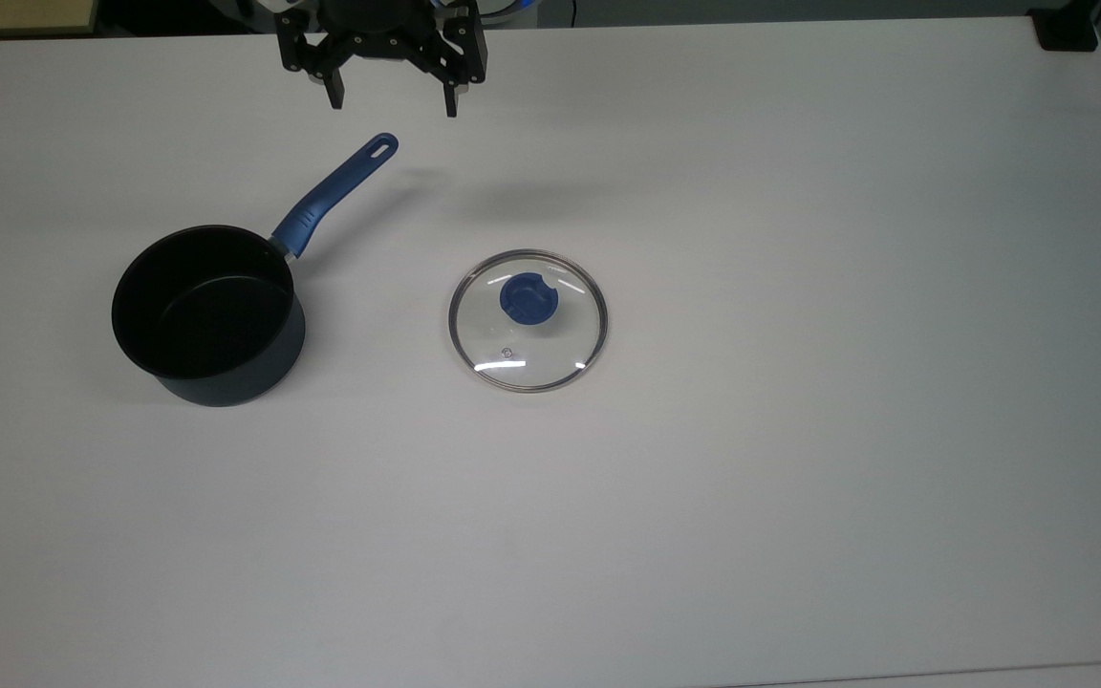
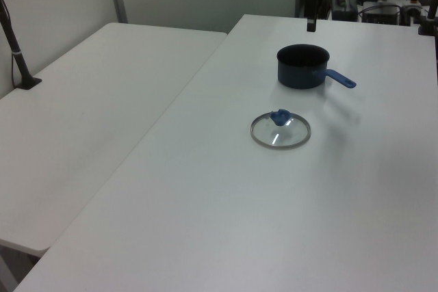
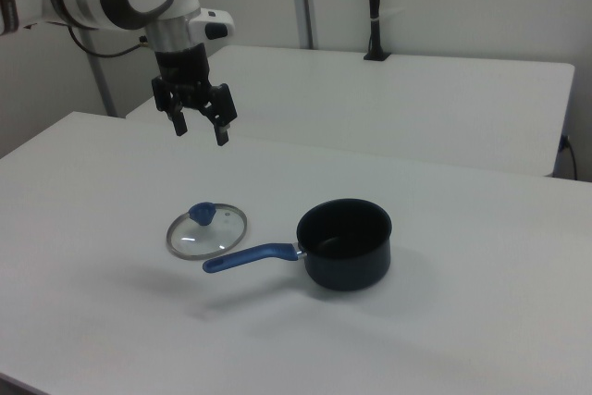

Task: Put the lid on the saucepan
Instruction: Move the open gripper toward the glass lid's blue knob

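Note:
The glass lid (image 1: 528,320) with its blue knob (image 1: 528,297) lies flat on the white table (image 1: 799,430), seen too in the left view (image 2: 280,130) and the right view (image 3: 207,230). The dark saucepan (image 1: 208,315) stands upright with nothing in it at the top view's left, its blue handle (image 1: 334,195) pointing up-right; it also shows in the other views (image 2: 303,66) (image 3: 344,243). My gripper (image 1: 394,105) hangs open above the table, beyond the handle's tip, holding nothing (image 3: 200,132).
A second white table (image 2: 89,107) adjoins on the left view's left, with a black post (image 2: 15,49) clamped on it. Cluttered equipment (image 2: 383,1) stands beyond the table's far end. A black clamp (image 1: 1067,29) sits at the top view's upper right corner.

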Robot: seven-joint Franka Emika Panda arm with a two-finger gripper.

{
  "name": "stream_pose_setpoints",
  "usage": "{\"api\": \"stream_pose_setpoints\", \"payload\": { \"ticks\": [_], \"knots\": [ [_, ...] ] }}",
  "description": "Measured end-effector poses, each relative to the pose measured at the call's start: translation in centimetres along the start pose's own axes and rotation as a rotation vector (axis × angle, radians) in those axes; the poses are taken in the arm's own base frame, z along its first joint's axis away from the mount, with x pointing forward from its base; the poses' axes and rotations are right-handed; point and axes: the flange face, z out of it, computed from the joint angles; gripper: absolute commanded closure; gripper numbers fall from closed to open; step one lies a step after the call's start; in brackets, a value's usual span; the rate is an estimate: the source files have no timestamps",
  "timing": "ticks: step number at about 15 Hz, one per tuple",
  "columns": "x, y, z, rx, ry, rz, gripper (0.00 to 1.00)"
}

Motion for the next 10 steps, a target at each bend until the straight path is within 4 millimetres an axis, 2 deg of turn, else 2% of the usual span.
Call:
{"api": "stream_pose_setpoints", "payload": {
  "ticks": [4, 7, 10],
  "knots": [
    [0.0, -0.7, 0.9, 0.003, -0.017, -0.007, 0.00],
    [0.1, -2.6, 1.7, 0.009, -0.009, 0.090, 0.00],
    [0.9, -3.0, 2.0, 0.018, 0.034, 0.174, 0.00]
  ]
}}
